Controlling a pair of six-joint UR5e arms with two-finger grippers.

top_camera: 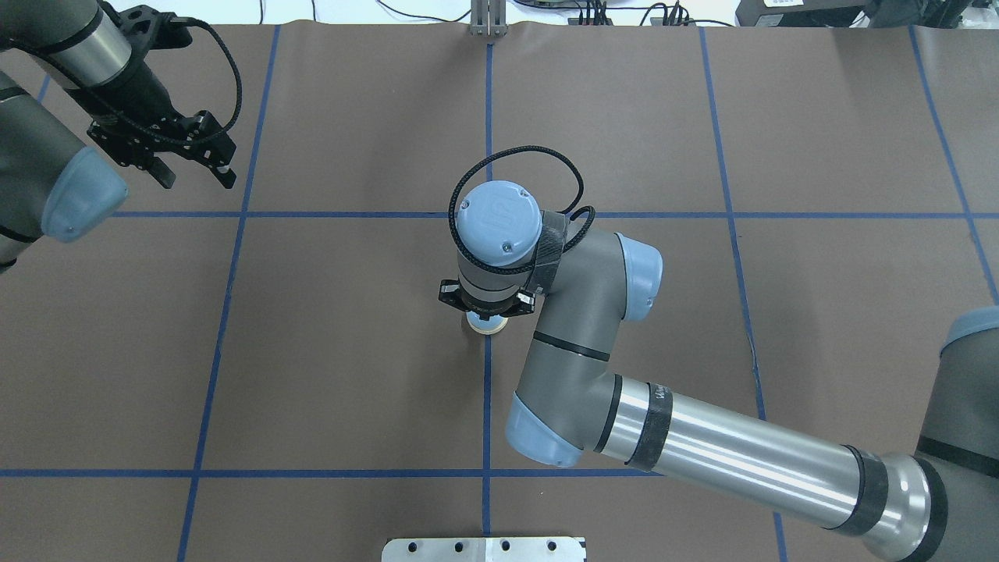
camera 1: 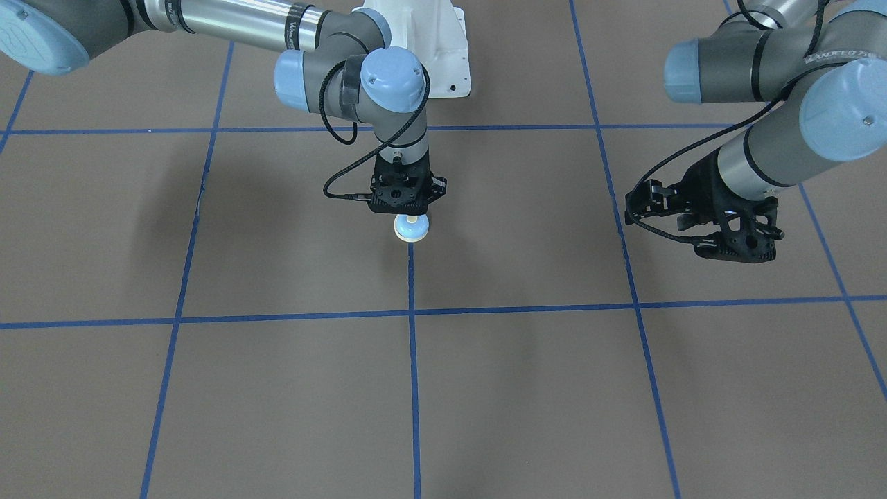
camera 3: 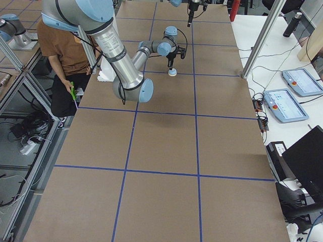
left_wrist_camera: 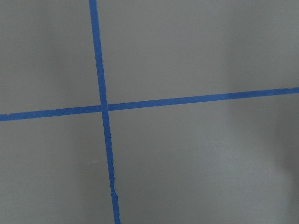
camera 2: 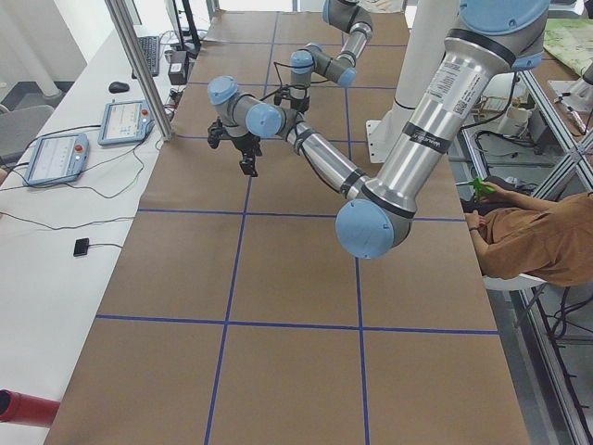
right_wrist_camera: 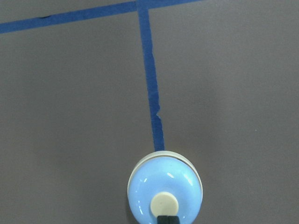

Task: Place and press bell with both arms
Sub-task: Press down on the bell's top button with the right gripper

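- My right claw (camera 1: 409,212), fingers pinched together and holding nothing, stands directly above the bell (camera 1: 411,229), with its tip at the button (right_wrist_camera: 164,203).
- My left claw (top_camera: 195,176) is spread open and empty, well apart from the bell, so the right is nearer.

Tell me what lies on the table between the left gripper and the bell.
Nothing. In the overhead view, the stretch from left gripper to bell is bare brown table crossed only by blue tape lines.
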